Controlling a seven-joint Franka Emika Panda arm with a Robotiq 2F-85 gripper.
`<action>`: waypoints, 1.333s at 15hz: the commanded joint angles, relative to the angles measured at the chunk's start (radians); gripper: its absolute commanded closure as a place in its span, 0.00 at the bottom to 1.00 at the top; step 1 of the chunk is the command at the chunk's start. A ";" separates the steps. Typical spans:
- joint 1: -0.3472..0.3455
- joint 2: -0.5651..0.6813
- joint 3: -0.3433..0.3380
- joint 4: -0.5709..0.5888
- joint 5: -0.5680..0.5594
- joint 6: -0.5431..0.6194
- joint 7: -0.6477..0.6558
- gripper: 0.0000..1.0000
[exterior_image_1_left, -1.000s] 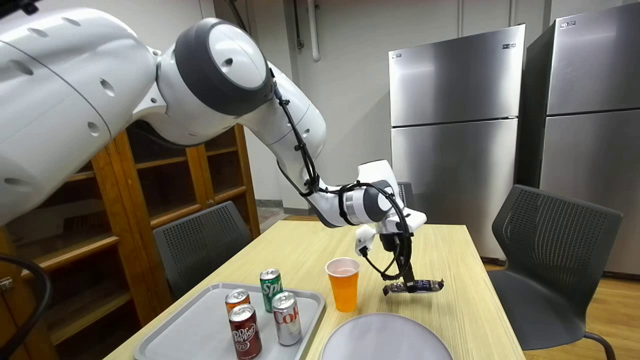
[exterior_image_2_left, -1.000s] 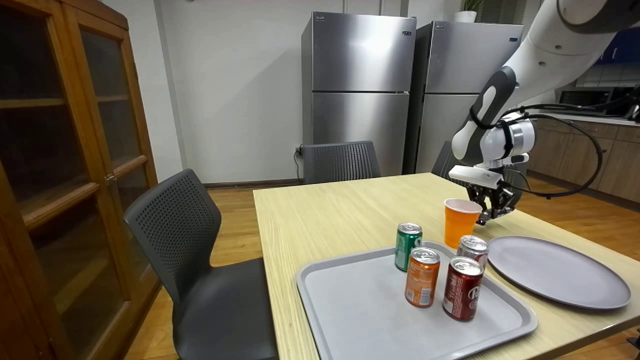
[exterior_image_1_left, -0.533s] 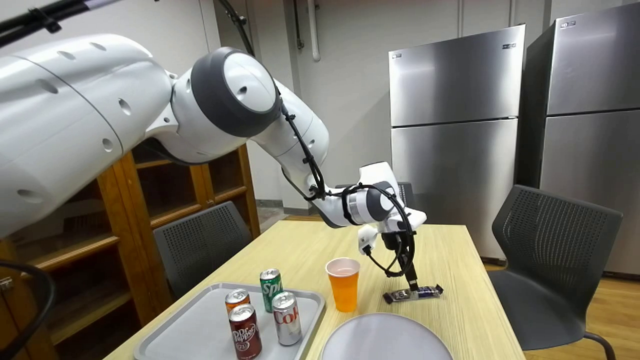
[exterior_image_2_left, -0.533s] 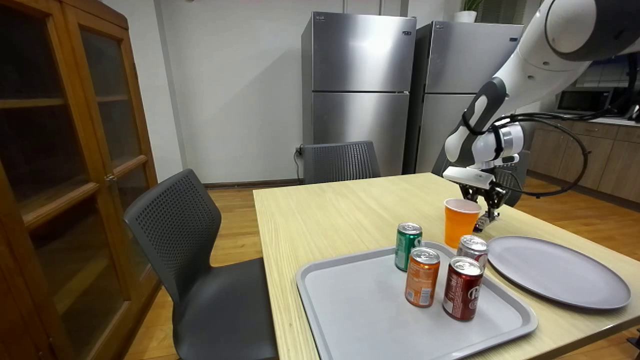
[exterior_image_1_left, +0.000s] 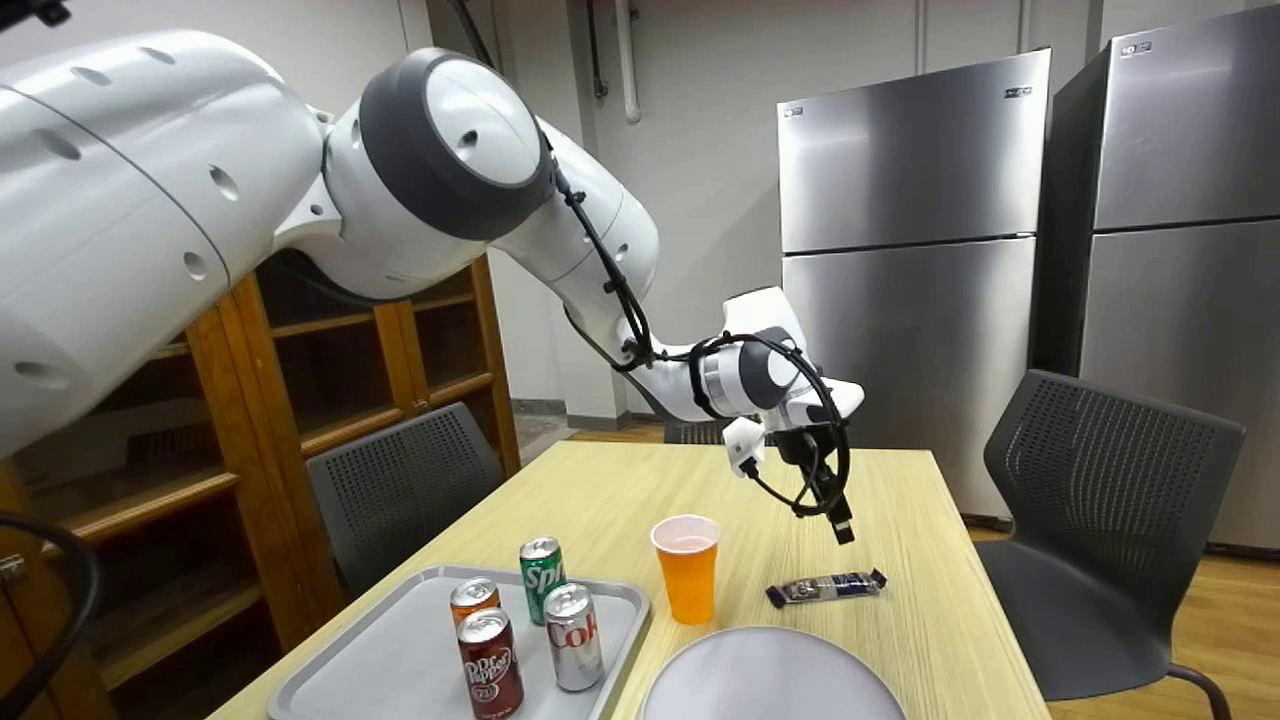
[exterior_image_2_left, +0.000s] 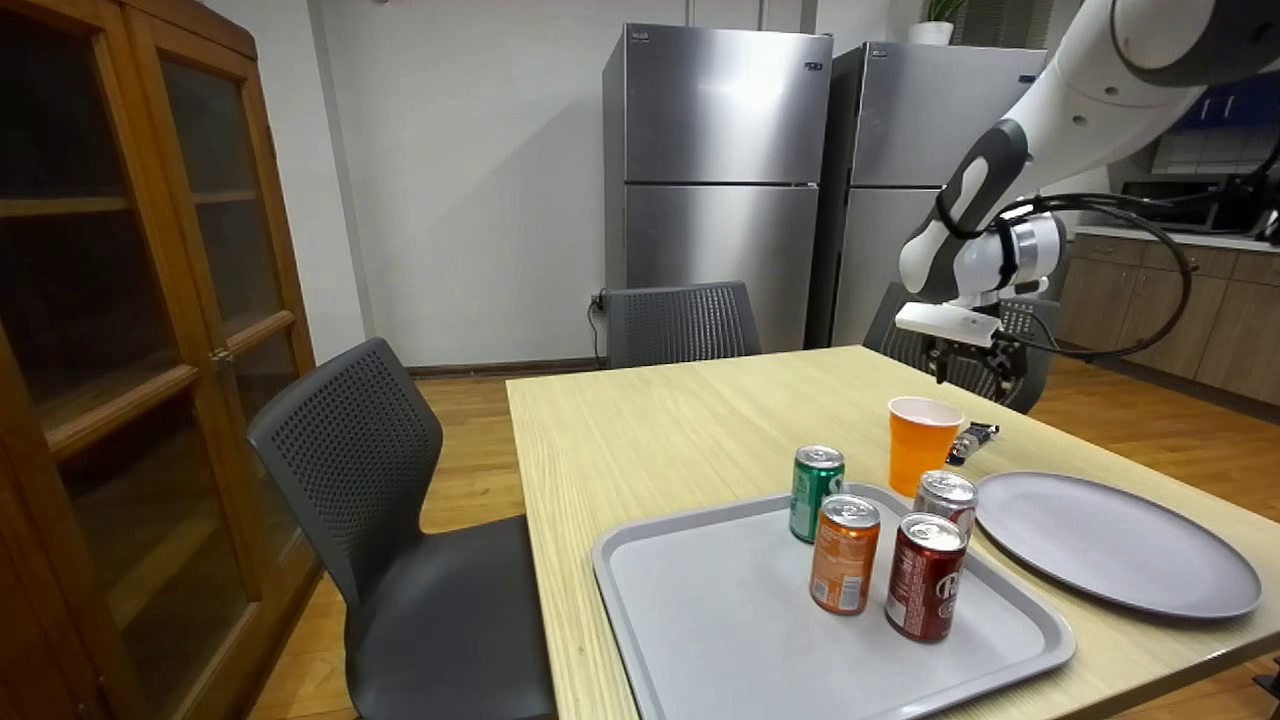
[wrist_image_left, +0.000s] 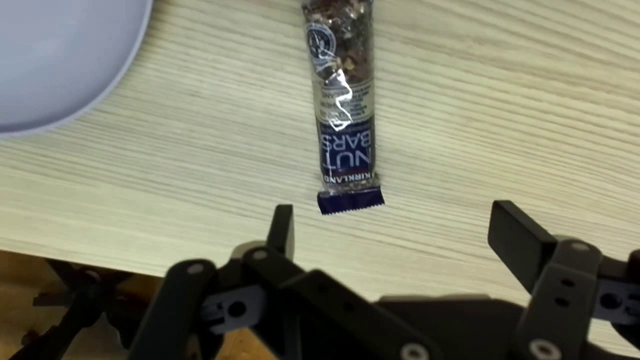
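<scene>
Wrist view alone: nut bar (wrist_image_left: 345, 110) reads "KIRKLAND", near spread claw (wrist_image_left: 392, 225).

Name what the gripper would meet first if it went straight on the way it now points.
Most likely the tabletop, close by the dark blue end of the wrapped nut bar. The open gripper points down there; depth is unclear, so the bar's end might come between its jaws first.

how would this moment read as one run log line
fingers: open, empty, above table | nut bar: flat on table, ungripped | orange cup: upright
</scene>
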 joint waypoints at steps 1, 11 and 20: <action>0.005 -0.132 0.009 -0.137 -0.016 0.069 -0.106 0.00; 0.000 -0.440 0.079 -0.490 0.015 0.228 -0.494 0.00; 0.028 -0.671 0.128 -0.784 -0.003 0.267 -0.653 0.00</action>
